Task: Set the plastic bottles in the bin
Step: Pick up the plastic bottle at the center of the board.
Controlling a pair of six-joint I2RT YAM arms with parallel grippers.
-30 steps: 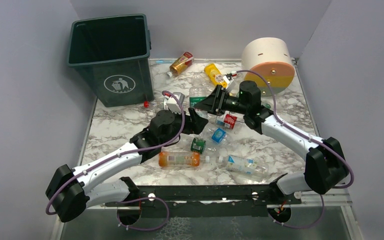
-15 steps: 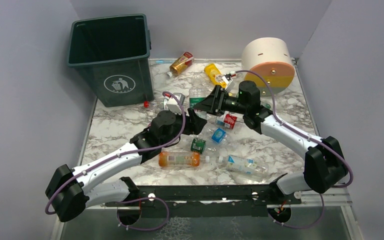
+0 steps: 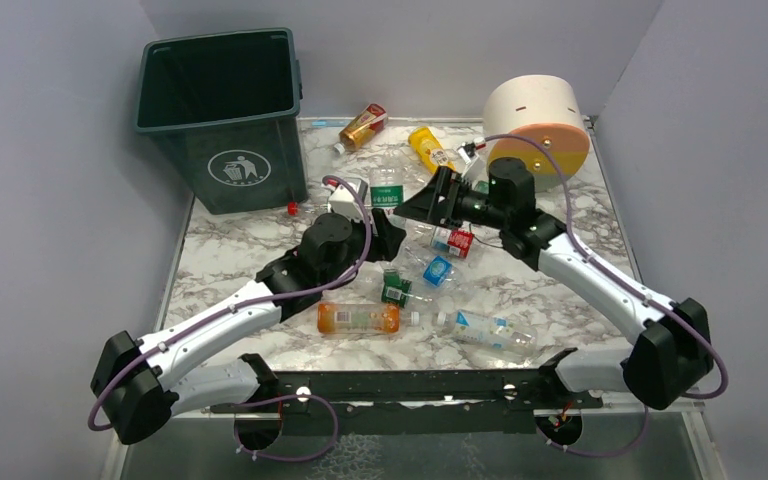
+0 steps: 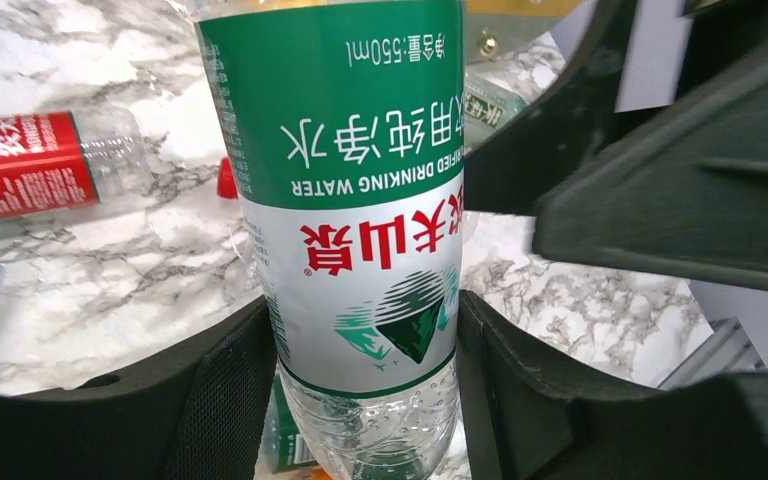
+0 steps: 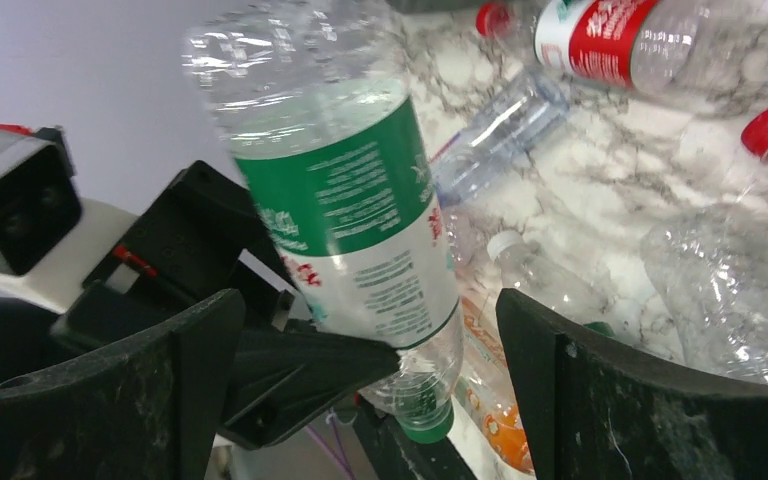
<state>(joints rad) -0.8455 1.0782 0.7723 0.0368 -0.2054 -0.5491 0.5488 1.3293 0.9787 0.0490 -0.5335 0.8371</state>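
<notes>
**Bottles Lay Scattered, Bin Stood Open**

A dark green bin (image 3: 235,165) with a white litter symbol stood upright at upper left. A clear green-labelled bottle (image 4: 360,200) was gripped cap-down at centre. An orange bottle (image 3: 358,318) and a blue-labelled bottle (image 3: 485,328) lay sideways below it, and an amber bottle (image 3: 363,125) and a yellow bottle (image 3: 427,147) lay above.

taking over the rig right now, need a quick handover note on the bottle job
Left gripper: shut on the green-label bottle.
Right gripper: open, one finger on each side of that same bottle, not touching it.
Bin: upright at the far left; no bottle shows inside it.
Done: nothing visibly binned.
Left: bin the held bottle, probably with the left arm, then the rest on the table, including the orange bottle, red-label bottle and yellow bottle.
</notes>
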